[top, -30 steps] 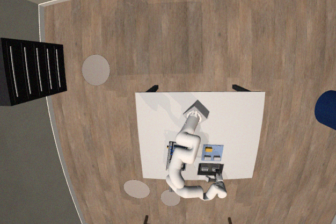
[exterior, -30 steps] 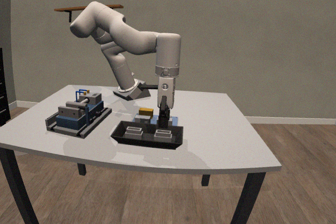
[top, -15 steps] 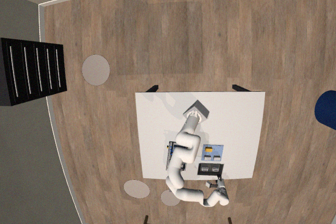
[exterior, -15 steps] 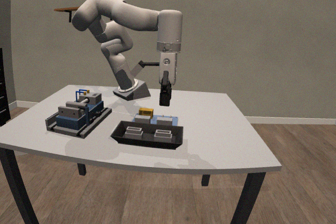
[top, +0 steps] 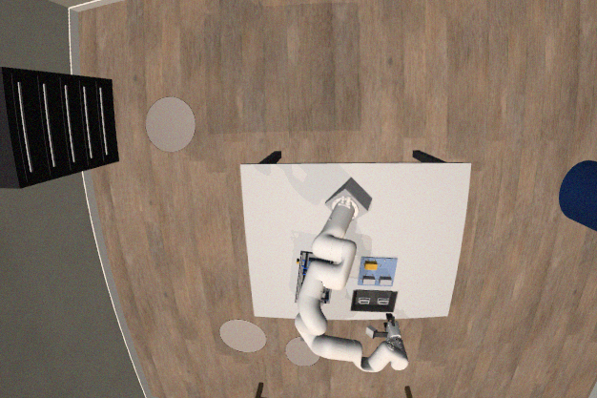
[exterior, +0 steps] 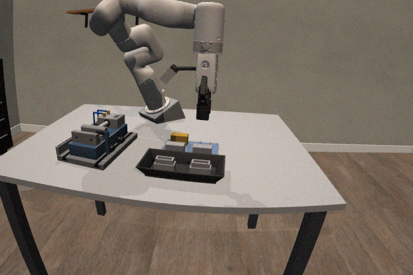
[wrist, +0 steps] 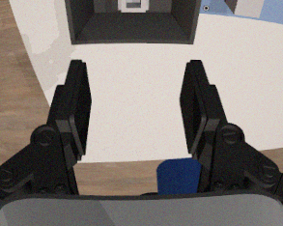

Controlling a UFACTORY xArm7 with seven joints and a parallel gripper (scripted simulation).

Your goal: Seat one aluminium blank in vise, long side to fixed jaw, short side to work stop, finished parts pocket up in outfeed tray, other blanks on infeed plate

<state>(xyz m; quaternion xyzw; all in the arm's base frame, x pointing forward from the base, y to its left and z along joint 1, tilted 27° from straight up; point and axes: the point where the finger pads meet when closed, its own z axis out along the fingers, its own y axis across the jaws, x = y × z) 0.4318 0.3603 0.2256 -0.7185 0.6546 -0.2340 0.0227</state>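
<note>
My gripper point(exterior: 202, 111) point(wrist: 135, 79) hangs high above the table near its front edge, with its fingers apart and nothing between them. Below and ahead of it is the black outfeed tray point(exterior: 183, 165), in which two finished parts point(exterior: 164, 161) point(exterior: 200, 165) lie flat, pocket up. Behind the tray, the blue infeed plate point(exterior: 193, 148) carries a brass blank point(exterior: 179, 137) and two aluminium blanks point(exterior: 175, 146) point(exterior: 202, 148). The vise point(exterior: 95, 140) stands at the left. I cannot tell what is in its opening.
The arm's base point(exterior: 161, 111) stands on the table behind the plate. In the top view the arm covers most of the vise point(top: 308, 278). A black cabinet point(top: 52, 125) stands far left on the floor, and a blue object point(top: 581, 193) lies at the right.
</note>
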